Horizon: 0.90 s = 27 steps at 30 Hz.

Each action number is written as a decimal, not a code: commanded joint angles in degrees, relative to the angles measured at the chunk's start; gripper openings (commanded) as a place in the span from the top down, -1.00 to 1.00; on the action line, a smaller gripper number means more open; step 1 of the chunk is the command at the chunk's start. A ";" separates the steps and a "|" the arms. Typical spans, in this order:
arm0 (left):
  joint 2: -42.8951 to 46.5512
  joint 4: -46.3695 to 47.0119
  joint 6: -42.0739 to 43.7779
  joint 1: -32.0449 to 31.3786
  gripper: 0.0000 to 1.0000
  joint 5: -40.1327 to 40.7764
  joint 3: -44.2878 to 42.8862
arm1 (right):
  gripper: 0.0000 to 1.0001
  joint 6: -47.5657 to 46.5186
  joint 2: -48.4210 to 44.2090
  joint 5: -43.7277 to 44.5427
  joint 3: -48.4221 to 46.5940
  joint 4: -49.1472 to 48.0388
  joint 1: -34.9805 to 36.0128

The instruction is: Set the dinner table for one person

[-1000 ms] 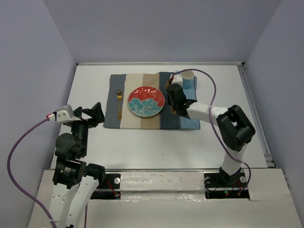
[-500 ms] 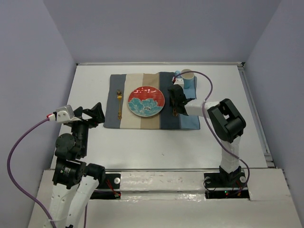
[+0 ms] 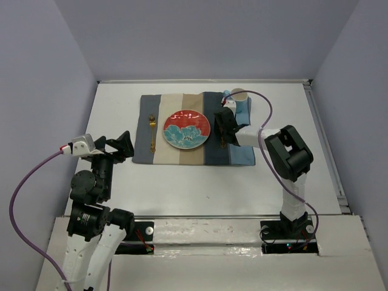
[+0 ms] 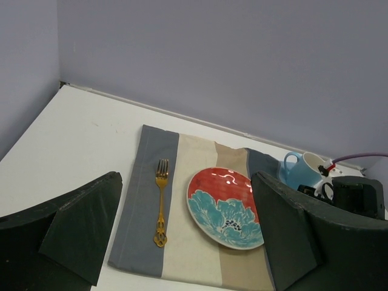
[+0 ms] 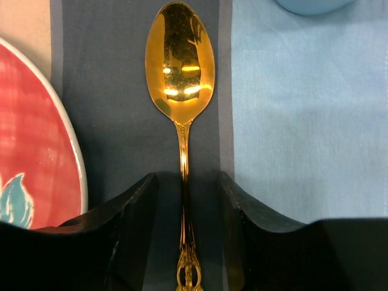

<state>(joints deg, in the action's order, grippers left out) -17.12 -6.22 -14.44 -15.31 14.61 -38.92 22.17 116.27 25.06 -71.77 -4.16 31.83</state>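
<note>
**Tabletop nearly laid; the spoon is what we could spoil**

Plain white, the dinner table (image 3: 182,182) carries a striped mat (image 3: 140,121) towards its far side. On the mat, a fork (image 3: 152,133) lies left of the plate (image 3: 187,129) and a gold spoon (image 5: 182,66) lies right of it.

Our right gripper (image 5: 187,182) sits low over the spoon's handle, fingers (image 5: 121,236) parted narrowly, one on either side, not pinching. We judge a crooked lift could snag the handle and skew the spoon against the plate rim or towards the blue mug (image 3: 240,102) just beyond.

Our left gripper (image 3: 124,145) hangs wide and empty, well apart.
</note>
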 commanded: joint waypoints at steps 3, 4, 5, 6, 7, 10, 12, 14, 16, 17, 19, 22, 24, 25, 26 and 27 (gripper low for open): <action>0.25 3.14 0.64 -0.07 -0.98 -0.81 -0.11 | -0.08 1.64 -11.75 -1.41 3.21 1.96 -0.28; 0.25 3.14 0.64 -0.07 -0.98 -0.73 -0.11 | -0.09 1.82 -15.33 -2.55 4.00 2.14 -0.28; 0.42 3.14 0.81 -0.16 -0.98 -0.72 -0.02 | -0.10 1.82 -17.28 -3.17 5.92 2.32 -0.28; 0.34 3.14 0.81 -0.07 -0.98 -0.72 -0.02 | -0.11 1.73 -19.30 -4.65 6.89 2.32 -0.28; 0.34 2.97 1.16 -0.16 -0.98 -0.72 -0.11 | -0.11 1.82 -23.68 -5.28 8.04 2.32 -0.28; 0.43 2.88 1.25 -0.16 -0.98 -1.60 -0.20 | -0.13 1.38 -30.99 -8.78 12.77 2.32 0.33; 0.43 2.97 1.52 -0.07 -0.98 -2.65 -0.28 | -0.15 0.59 -39.16 -10.02 15.33 2.32 0.33; 0.43 3.14 1.60 -0.07 -0.98 -3.62 -0.28 | -0.18 -0.11 -48.18 -12.39 19.46 2.23 0.33; 0.43 3.14 1.52 0.02 -0.98 -4.06 -0.28 | -0.22 -0.38 -54.62 -13.97 22.36 2.06 0.33; 0.34 3.14 1.52 0.02 -0.98 -4.15 -0.28 | -0.24 -0.64 -57.79 -14.25 24.90 2.14 0.33; 0.34 3.32 1.17 0.11 -0.98 -5.03 -0.11 | -0.39 -0.82 -67.28 -14.34 27.11 2.23 0.33; 0.60 5.07 1.08 0.28 -0.98 -8.79 0.59 | -0.79 -1.43 -77.99 -13.46 29.84 4.07 0.33; 1.39 6.91 0.90 0.28 -0.98 -12.56 1.21 | -0.96 -1.87 -83.54 -11.97 30.11 8.10 0.33; 1.57 7.97 0.81 0.28 -0.98 -13.29 1.47 | -0.99 -2.22 -85.05 -10.48 30.19 8.90 0.33; 1.92 8.85 0.73 0.28 -0.98 -13.99 1.82 | -0.99 -2.48 -86.37 -9.43 30.46 9.52 0.33; 2.01 9.03 0.73 0.28 -0.98 -14.34 1.91 | -0.99 -2.66 -87.43 -8.81 31.24 10.40 0.33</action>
<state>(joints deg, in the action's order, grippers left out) -16.62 -3.18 -14.00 -15.29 5.87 -38.04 21.39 33.19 13.06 -42.15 2.28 31.94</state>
